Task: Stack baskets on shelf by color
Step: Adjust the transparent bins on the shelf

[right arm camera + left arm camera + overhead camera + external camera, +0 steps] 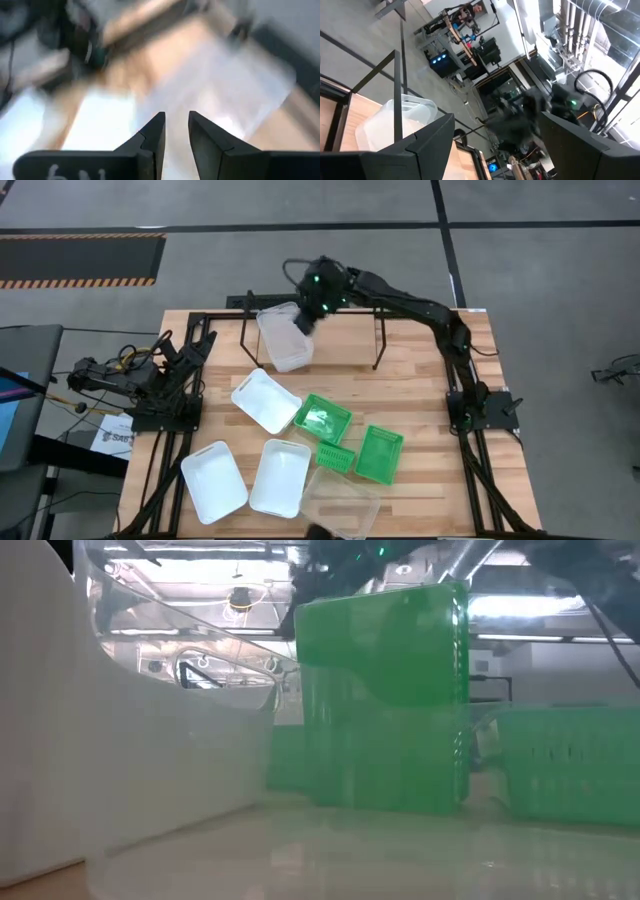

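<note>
In the high view my right gripper [303, 322] is over the left end of the black rod shelf [380, 330], almost shut beside a clear basket [285, 340], which also shows in the left wrist view [395, 122]. Whether the basket rests on the shelf I cannot tell. Three white baskets [265, 400] [213, 480] [280, 477], three green baskets [322, 418] [336, 455] [380, 453] and another clear basket [340, 500] lie on the table's near half. My left gripper [495, 150] is open and parked at the table's left edge [165, 375]. My right gripper moves, holding nothing, near the clear basket's far right corner [298, 315], coming from above and slanting from the table's right. In the right wrist view the fingers [156, 132] stand almost closed, with the blurred clear wall [220, 80] beyond them.
In the low view a green basket [385, 700] stands on its side between a clear one [170, 740] close by and another green one [570, 765]. Bare wood [420, 380] lies between the shelf and the green baskets. The black table frame [470, 450] runs along the right edge.
</note>
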Tool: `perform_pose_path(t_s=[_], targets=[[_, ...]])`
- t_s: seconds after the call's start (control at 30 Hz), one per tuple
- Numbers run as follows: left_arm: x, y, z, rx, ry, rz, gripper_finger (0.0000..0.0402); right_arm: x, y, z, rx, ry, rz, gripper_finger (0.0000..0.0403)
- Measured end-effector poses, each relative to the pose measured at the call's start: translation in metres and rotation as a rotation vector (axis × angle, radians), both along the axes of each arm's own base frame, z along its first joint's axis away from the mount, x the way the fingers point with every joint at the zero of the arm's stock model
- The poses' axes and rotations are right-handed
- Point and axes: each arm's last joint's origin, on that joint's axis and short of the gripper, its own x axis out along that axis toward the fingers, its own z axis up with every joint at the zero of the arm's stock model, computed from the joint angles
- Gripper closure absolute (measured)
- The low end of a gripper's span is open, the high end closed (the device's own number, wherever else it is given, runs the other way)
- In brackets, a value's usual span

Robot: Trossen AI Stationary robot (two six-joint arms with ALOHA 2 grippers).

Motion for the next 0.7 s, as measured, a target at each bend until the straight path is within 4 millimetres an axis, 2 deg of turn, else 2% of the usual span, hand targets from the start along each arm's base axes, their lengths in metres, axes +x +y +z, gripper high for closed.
perform_pose_path(t_s=[0.07,0.17,0.33,0.57,0.7], targets=[[0.0,0.0,0.0,0.001,0.003,0.0,0.0123,-0.005,0.016,-0.006,-0.003,0.132,0.022,0.0296],[0.0,0.0,0.0,0.001,0.004,0.0,0.0123,-0.01,0.031,-0.018,-0.098,0.344,-0.044,0.0296],[0.0,0.0,0.0,0.002,0.007,0.0,0.0123,-0.015,0.041,-0.041,-0.132,0.576,-0.092,0.0296],[0.001,0.0,-0.009,0.007,0.081,-0.002,0.0123,0.004,0.05,-0.066,-0.105,0.57,-0.072,0.0296],[0.001,0.0,-0.019,-0.053,0.084,0.012,0.0123,0.01,0.053,-0.07,-0.081,0.539,-0.044,0.0296]])
